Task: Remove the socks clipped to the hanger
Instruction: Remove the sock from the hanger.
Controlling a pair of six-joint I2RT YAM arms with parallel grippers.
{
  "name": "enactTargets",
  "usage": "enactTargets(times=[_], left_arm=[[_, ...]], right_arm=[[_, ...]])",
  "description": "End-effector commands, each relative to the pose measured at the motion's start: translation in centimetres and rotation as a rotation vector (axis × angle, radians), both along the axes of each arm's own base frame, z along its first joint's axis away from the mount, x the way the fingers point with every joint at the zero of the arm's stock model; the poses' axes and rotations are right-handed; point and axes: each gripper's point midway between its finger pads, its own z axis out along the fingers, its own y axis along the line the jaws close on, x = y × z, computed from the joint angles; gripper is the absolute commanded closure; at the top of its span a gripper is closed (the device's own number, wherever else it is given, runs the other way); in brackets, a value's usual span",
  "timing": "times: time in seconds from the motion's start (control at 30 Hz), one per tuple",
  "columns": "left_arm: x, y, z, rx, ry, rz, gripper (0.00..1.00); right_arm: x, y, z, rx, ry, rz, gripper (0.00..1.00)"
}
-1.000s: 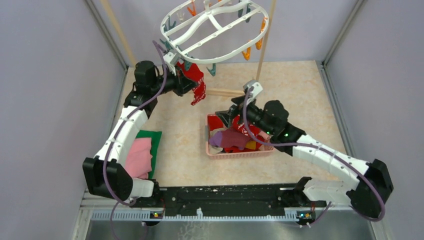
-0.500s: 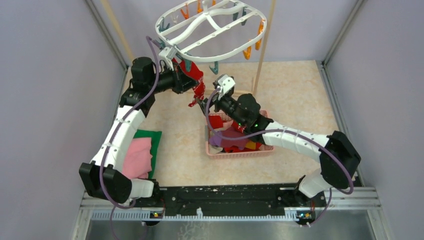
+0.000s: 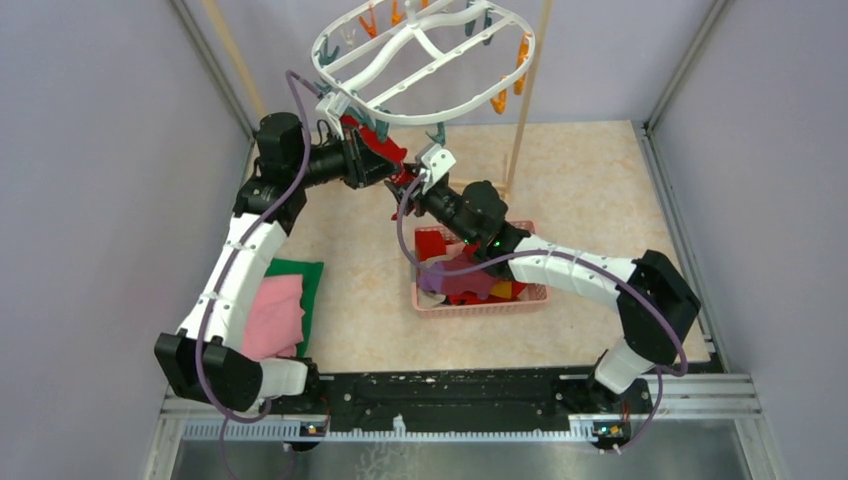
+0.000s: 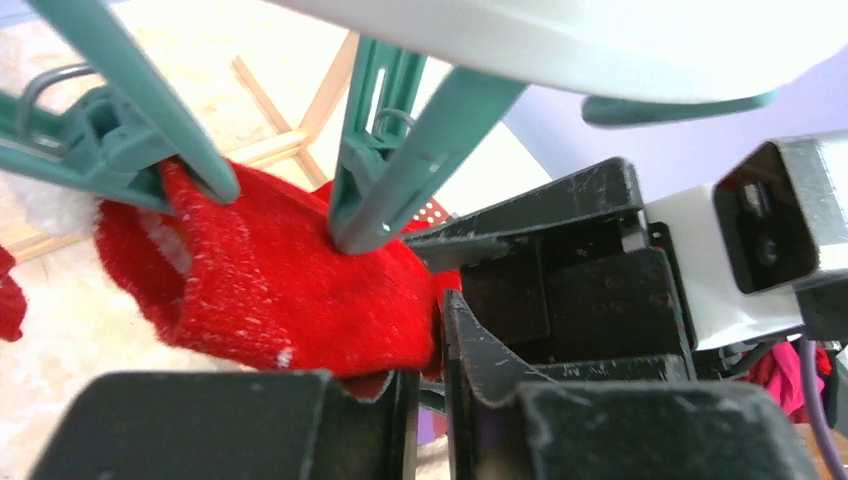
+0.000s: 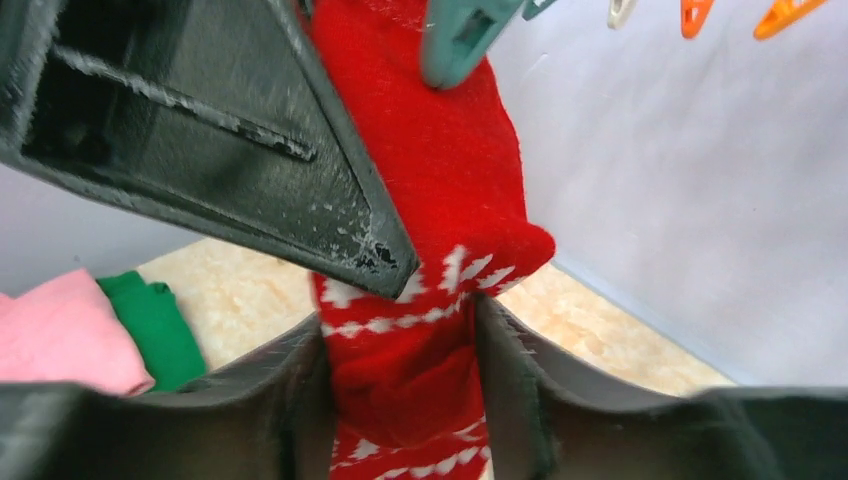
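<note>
The right gripper (image 5: 398, 335) has its jaws pinching the white-patterned lower part of a red sock (image 5: 430, 170), with fabric filling the gap. The left gripper (image 4: 428, 350) holds its jaws nearly together at the sock's cuff. A sliver of red seems caught in the slit, though I cannot tell whether it is pinched. Two teal clips (image 4: 400, 150) press on the cuff under the white hanger (image 4: 600, 40). From above, both wrists crowd the sock and hide most of it. Only that view clearly shows the other socks (image 3: 465, 280) heaped in the pink basket (image 3: 480, 306) on the tabletop (image 3: 600, 180).
</note>
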Motion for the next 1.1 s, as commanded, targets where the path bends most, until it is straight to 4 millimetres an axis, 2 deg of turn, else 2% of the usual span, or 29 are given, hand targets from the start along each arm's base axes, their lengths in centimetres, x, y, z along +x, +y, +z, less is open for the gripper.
enactTargets(times=[0.0,0.07,0.1,0.13,0.17,0.2,0.23,0.43,0.6,0.63,0.77,0.97,1.07], left_arm=[[-2.3,0.0,4.3,-0.029,-0.092,-0.042,0.75],[-2.8,0.0,4.6,-0.030,-0.093,-0.048,0.65],[-3.0,0.0,4.7,-0.031,-0.094,-0.052,0.61],[-3.3,0.1,4.8,-0.030,-0.095,-0.054,0.55],[-3.4,0.2,4.8,-0.023,-0.094,-0.050,0.44],[-3.4,0.5,4.8,-0.008,-0.100,-0.038,0.17],[-3.5,0.9,4.8,0.009,-0.108,-0.022,0.03],[-3.3,5.5,5.0,0.081,-0.136,0.126,0.01],[-3.7,8.4,6.0,0.122,-0.196,0.189,0.01],[-3.6,8.8,6.0,0.135,-0.205,0.208,0.01],[-3.5,9.7,5.8,0.172,-0.232,0.253,0.01],[-3.1,10.1,5.5,0.190,-0.268,0.274,0.01],[-3.4,9.9,5.8,0.185,-0.280,0.254,0.03]], right_arm=[[-1.4,0.8,2.9,0.048,-0.052,0.062,0.65],[-1.9,0.6,3.4,0.063,-0.057,0.077,0.84],[-2.0,0.4,3.5,0.071,-0.058,0.077,0.99],[-2.2,0.1,3.7,0.075,-0.061,0.076,1.00],[-2.3,-0.2,3.8,0.079,-0.058,0.069,1.00],[-2.3,-0.6,4.1,0.087,-0.054,0.061,1.00],[-2.5,-0.9,4.1,0.090,-0.051,0.055,1.00],[-3.7,-3.7,4.8,0.135,-0.033,0.019,1.00],[-4.5,-6.4,4.9,0.151,-0.003,-0.026,1.00],[-4.8,-7.3,5.5,0.171,-0.004,-0.036,1.00],[-5.8,-9.1,6.5,0.204,0.016,-0.030,1.00],[-7.9,-9.1,7.1,0.208,0.127,0.067,1.00],[-8.7,-10.4,7.7,0.256,0.168,0.075,1.00]])
